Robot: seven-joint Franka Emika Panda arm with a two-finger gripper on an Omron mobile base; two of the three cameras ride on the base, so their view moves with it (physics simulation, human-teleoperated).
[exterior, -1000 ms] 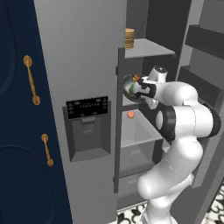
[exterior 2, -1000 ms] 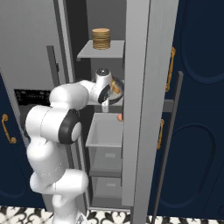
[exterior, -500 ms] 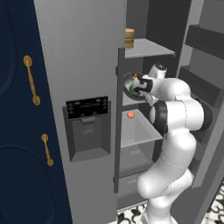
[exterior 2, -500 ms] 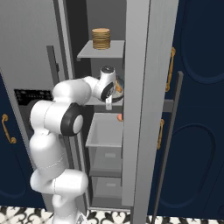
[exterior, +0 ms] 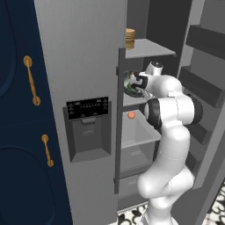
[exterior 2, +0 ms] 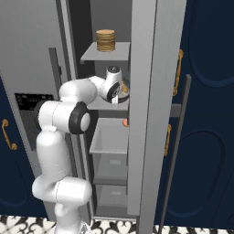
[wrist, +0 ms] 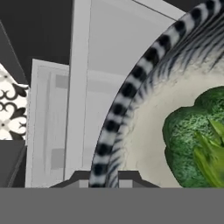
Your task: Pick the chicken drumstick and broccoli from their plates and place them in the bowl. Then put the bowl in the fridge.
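The fridge [exterior: 79, 66] stands with its door open, and my arm reaches in at the middle shelf. My gripper [exterior: 141, 83] is shut on the rim of the bowl [exterior: 131, 85], which it holds just above that shelf. From the other side, the gripper [exterior 2: 117, 94] and bowl [exterior 2: 123, 87] sit beside the door edge [exterior 2: 144, 91]. Up close, the fingertips [wrist: 107, 178] clamp the striped bowl rim [wrist: 127, 94]. The green broccoli [wrist: 192, 140] lies inside the bowl. The chicken drumstick is partly visible in the bowl and the plates are out of view.
A stack of round golden discs [exterior: 130, 38] sits on the top shelf [exterior: 149, 48]. A small orange-pink fruit [exterior: 131, 115] rests on the shelf below the bowl, with drawers underneath. Navy cabinets with gold handles [exterior: 30, 81] flank the fridge.
The arm has straightened out and its elbow has risen. The bowl has shifted slightly deeper into the fridge, still in the gripper.
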